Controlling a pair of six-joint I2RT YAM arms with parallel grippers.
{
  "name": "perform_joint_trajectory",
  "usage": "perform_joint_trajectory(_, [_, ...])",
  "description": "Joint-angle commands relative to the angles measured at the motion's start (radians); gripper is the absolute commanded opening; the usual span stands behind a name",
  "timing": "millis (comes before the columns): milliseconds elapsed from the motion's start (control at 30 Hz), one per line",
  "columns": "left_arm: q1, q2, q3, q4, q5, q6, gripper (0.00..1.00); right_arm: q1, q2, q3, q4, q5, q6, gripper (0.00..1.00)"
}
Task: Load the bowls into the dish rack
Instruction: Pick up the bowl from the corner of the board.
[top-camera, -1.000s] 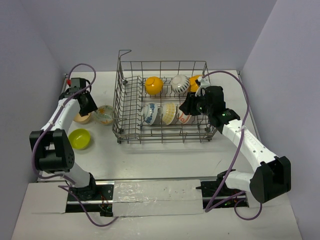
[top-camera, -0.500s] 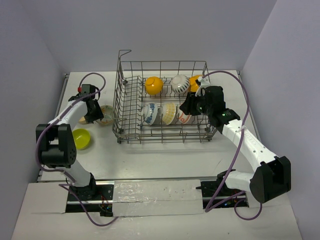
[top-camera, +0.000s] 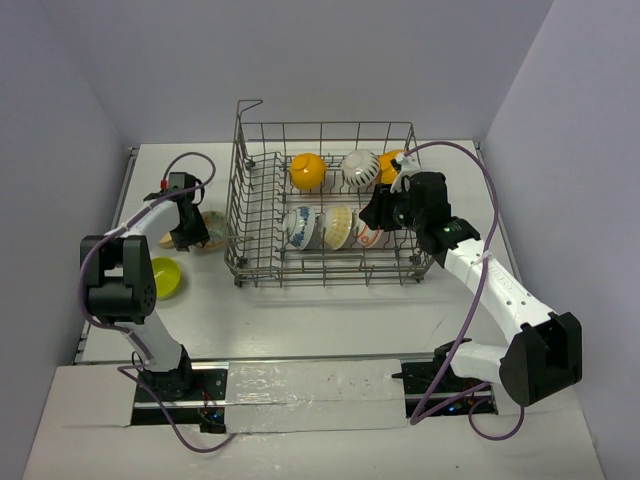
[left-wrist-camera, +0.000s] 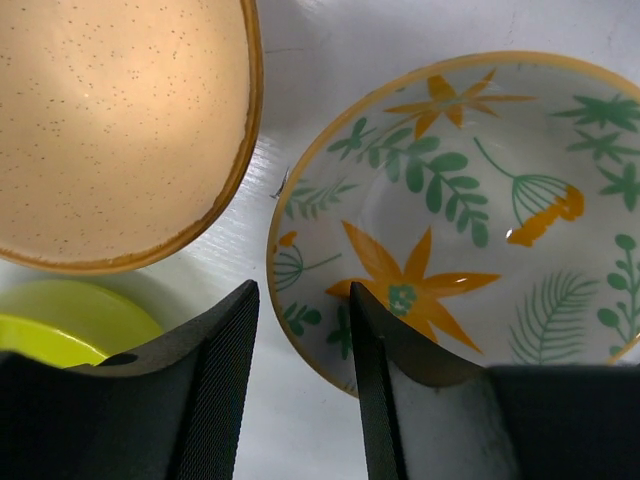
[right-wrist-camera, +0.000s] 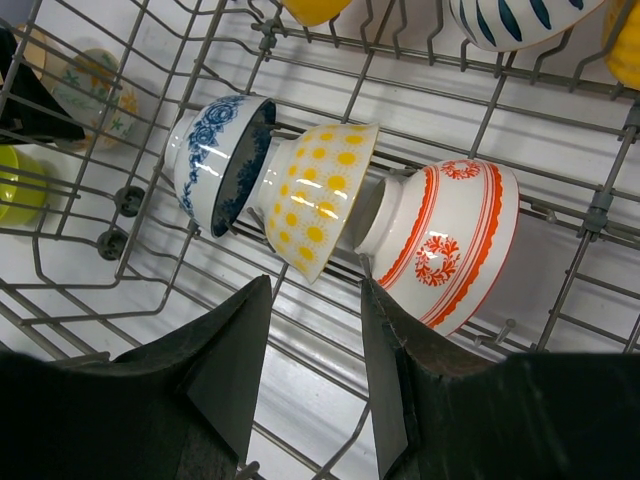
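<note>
The dish rack (top-camera: 250, 262) holds two orange-yellow bowls (top-camera: 307, 171) (top-camera: 389, 163) and a white striped bowl (top-camera: 360, 168) in its far row. A blue-patterned bowl (right-wrist-camera: 205, 150), a yellow-dotted bowl (right-wrist-camera: 320, 190) and a red-and-white bowl (right-wrist-camera: 450, 245) lie nested on their sides in the near row. My right gripper (right-wrist-camera: 315, 300) hangs open just above them, holding nothing. Left of the rack, my left gripper (left-wrist-camera: 303, 330) is open astride the near rim of a floral bowl (left-wrist-camera: 470, 200), one finger inside and one outside. A tan bowl (left-wrist-camera: 110, 120) and a lime green bowl (left-wrist-camera: 60, 325) sit beside it.
The rack's raised corner handle (top-camera: 248, 104) stands at its far left. Purple cables (top-camera: 470, 290) loop over both arms. Grey walls close in the table on the left, back and right. The rack's left wall (top-camera: 236, 215) is right beside the floral bowl.
My left arm has come down to the floral bowl's rim. The right arm and the bowls in the rack have stayed put.
</note>
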Motion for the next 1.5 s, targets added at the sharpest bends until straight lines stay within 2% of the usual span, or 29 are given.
perform_joint_trajectory(0, [-0.005, 0.009, 0.011, 0.027, -0.015, -0.001, 0.45, 0.009, -0.026, 0.024, 0.003, 0.02, -0.016, 0.49])
perform_joint_trajectory(200, [-0.005, 0.029, 0.025, 0.024, -0.015, 0.0, 0.34, 0.01, -0.027, 0.026, -0.002, 0.023, -0.018, 0.49])
perform_joint_trajectory(233, [-0.005, 0.026, 0.026, 0.022, -0.022, 0.0, 0.28, 0.012, -0.027, 0.027, -0.002, 0.023, -0.019, 0.49])
perform_joint_trajectory(333, [-0.005, 0.017, 0.02, 0.024, -0.026, 0.003, 0.19, 0.012, -0.026, 0.026, -0.002, 0.024, -0.019, 0.49])
perform_joint_trajectory(433, [-0.005, 0.003, 0.014, 0.022, -0.032, 0.0, 0.02, 0.013, -0.027, 0.027, -0.003, 0.024, -0.019, 0.49])
perform_joint_trajectory(467, [-0.005, -0.002, 0.011, 0.024, -0.034, -0.001, 0.01, 0.013, -0.029, 0.029, -0.003, 0.023, -0.019, 0.49])
perform_joint_trajectory(1033, [-0.021, -0.126, 0.012, -0.016, -0.121, -0.012, 0.0, 0.024, -0.043, 0.029, -0.011, 0.028, -0.022, 0.49])
perform_joint_trajectory(1467, [0.001, -0.204, 0.091, -0.059, -0.2, -0.017, 0.0, 0.027, -0.038, 0.033, -0.014, 0.023, -0.022, 0.49])
